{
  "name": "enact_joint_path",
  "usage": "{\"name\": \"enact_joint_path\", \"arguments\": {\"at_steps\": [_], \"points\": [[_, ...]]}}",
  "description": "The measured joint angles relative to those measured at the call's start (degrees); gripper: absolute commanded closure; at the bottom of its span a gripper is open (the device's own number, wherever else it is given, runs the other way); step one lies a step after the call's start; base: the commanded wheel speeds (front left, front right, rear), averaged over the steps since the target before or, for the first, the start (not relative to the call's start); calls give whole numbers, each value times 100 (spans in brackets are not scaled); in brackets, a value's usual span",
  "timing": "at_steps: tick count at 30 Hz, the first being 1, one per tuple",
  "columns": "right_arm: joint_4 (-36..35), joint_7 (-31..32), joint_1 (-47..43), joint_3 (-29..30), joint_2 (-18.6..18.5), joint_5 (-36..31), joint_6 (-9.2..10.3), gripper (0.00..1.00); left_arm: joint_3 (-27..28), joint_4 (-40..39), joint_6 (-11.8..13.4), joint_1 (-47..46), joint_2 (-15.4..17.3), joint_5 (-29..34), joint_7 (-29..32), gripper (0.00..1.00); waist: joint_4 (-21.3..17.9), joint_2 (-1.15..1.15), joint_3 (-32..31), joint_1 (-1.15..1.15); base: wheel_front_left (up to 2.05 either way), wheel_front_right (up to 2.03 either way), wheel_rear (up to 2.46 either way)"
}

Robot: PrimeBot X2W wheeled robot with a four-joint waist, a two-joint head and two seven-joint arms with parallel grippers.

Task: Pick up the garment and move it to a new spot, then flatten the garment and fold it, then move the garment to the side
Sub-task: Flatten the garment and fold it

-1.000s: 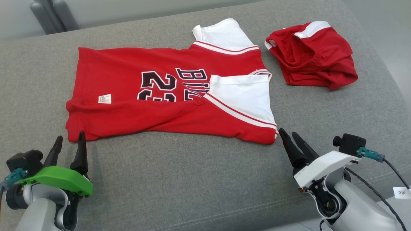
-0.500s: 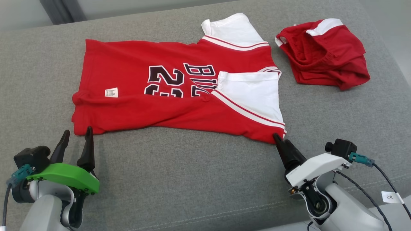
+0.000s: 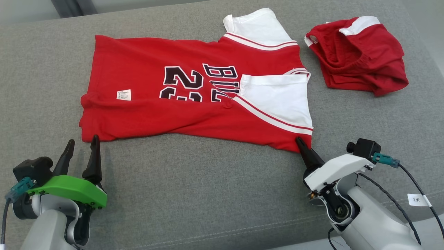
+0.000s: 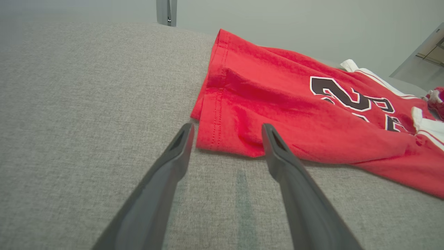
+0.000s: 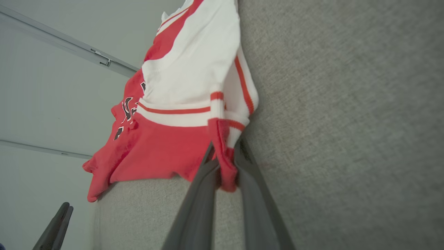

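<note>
The garment (image 3: pixel 145 114) is a red jersey with white sleeves and dark lettering. It lies spread out on the grey cushion, its near edge partly folded over. My right gripper (image 3: pixel 299 140) is shut on the jersey's near right corner below the white sleeve. In the right wrist view the red hem (image 5: pixel 163 149) is pinched between the right gripper's (image 5: pixel 225 149) two fingers. My left gripper (image 3: pixel 82 140) stands open just short of the near left hem corner. In the left wrist view that corner of the garment (image 4: pixel 277 100) lies between the tips of the left gripper (image 4: pixel 228 126), untouched.
A crumpled pair of red shorts (image 3: pixel 360 59) with white trim lies at the far right, apart from the jersey. The grey cushion (image 3: pixel 208 187) stretches bare toward its front edge. A tagged cable (image 3: pixel 418 200) hangs off my right wrist.
The camera has shifted a little. My right gripper went left and down to the jersey's near right corner and shut on it. The left gripper stays open by the left hem corner.
</note>
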State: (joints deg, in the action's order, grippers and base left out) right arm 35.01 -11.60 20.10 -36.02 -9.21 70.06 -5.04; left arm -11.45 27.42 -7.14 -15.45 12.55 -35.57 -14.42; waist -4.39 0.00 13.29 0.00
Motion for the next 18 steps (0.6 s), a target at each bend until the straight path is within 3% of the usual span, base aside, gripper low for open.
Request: {"name": "enact_joint_path", "arguments": {"at_steps": [18], "points": [[22, 4, 220, -216, 113, -155, -101, 100, 274, 882, 0, -440, -46, -853, 471, 0, -386, 0, 91, 0, 0, 0, 0]]}}
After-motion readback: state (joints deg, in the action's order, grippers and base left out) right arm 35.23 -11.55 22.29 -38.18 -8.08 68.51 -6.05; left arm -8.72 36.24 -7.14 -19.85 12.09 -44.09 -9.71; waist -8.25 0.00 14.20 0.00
